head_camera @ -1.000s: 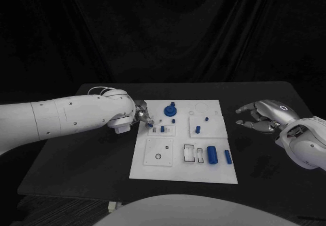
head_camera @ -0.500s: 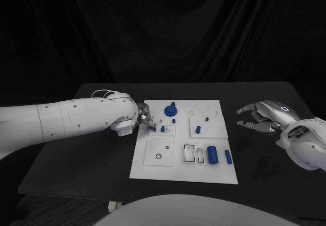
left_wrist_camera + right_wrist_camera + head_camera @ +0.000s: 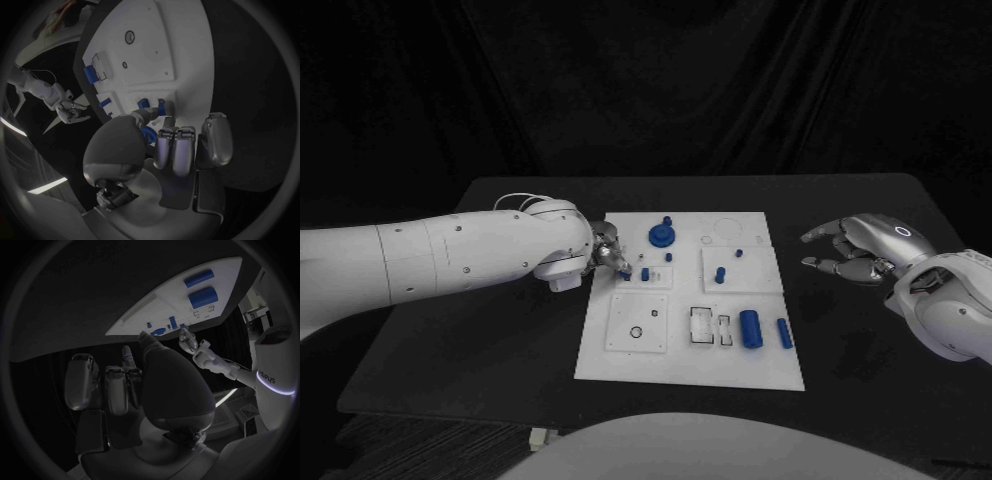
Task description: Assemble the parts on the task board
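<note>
Seen from the head camera, the white task board (image 3: 689,300) lies in the middle of the black table (image 3: 473,330), carrying blue parts: a round knobbed piece (image 3: 661,235) near its far edge, small pegs (image 3: 720,272) in the middle row, and a blue cylinder (image 3: 750,328) with a slimmer bar (image 3: 783,333) beside it toward the near right. The left hand (image 3: 607,255) reaches over the board's left edge, its fingertips down among the small blue pieces there (whether it actually pinches one cannot be told from here). The right hand (image 3: 855,250) hovers over bare table well to the right of the board, fingers curled but apart, holding nothing. In the left wrist view, the left hand (image 3: 169,135) lies over the board (image 3: 156,50), a finger and thumb meeting around a small blue peg (image 3: 161,106) that stands in the board. In the right wrist view, the right hand (image 3: 125,380) holds nothing, the board (image 3: 187,295) lying well beyond it.
</note>
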